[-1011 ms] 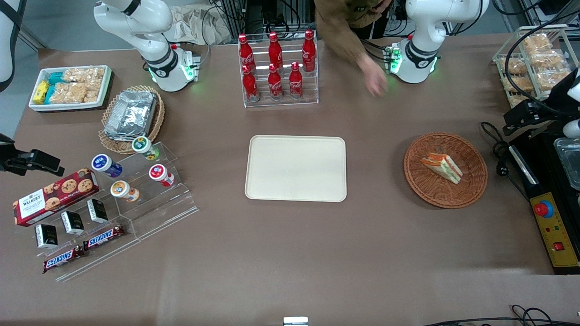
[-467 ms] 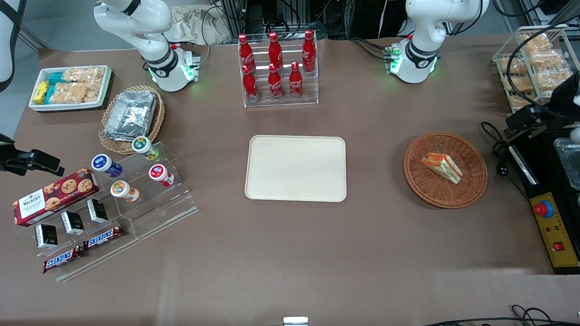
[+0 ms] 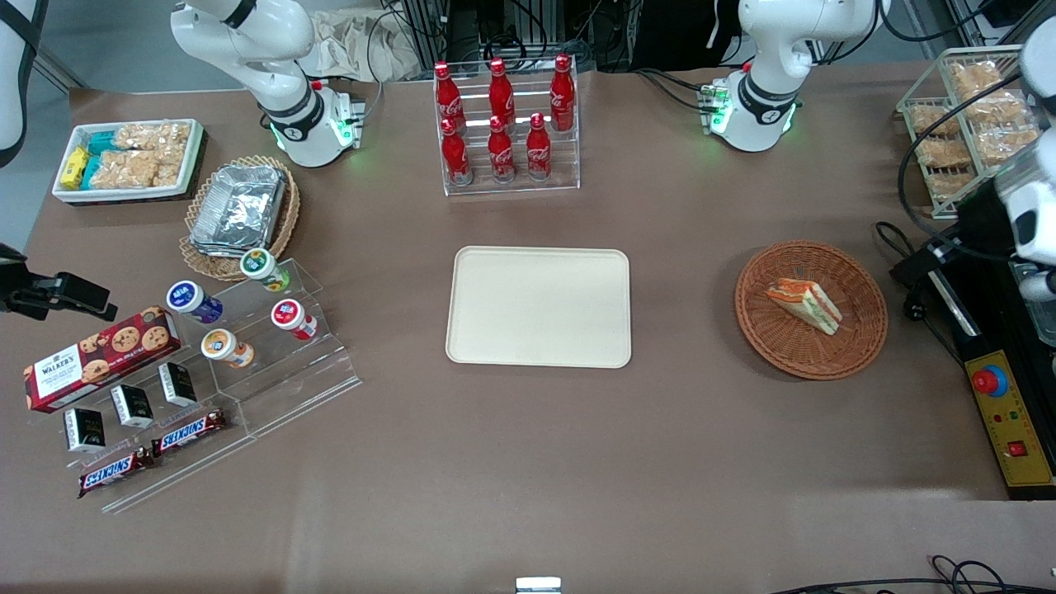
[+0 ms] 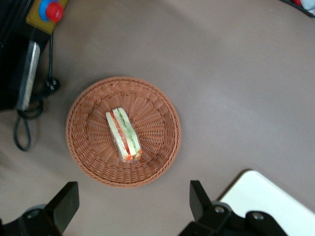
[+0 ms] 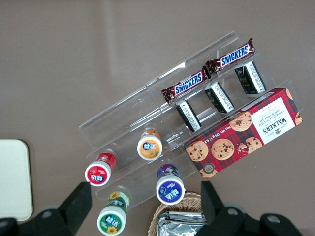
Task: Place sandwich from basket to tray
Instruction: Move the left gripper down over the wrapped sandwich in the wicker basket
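The sandwich [image 3: 804, 304], a white-bread wedge with red, orange and green layers, lies in the round reddish-brown wicker basket [image 3: 825, 363] toward the working arm's end of the table. The cream tray [image 3: 539, 307] sits bare at mid-table. My left gripper [image 3: 922, 262] hangs above the table beside the basket, apart from it. In the left wrist view the gripper [image 4: 130, 206] is open with nothing between its black fingers [image 4: 198, 198]. That view also shows the sandwich [image 4: 124, 135] in the basket [image 4: 157, 118] and a corner of the tray [image 4: 266, 201].
A black control box with a red button [image 3: 1011, 412] and a cable [image 3: 907, 285] lie beside the basket. A wire rack of snack packets [image 3: 965, 124] stands farther from the camera. A cola bottle rack [image 3: 505, 124] stands farther than the tray. A tan basket of foil containers [image 3: 239, 214] sits toward the parked arm's end.
A person's hand near the working arm's base has withdrawn from view. My left gripper has come nearer the camera and closer to the basket.
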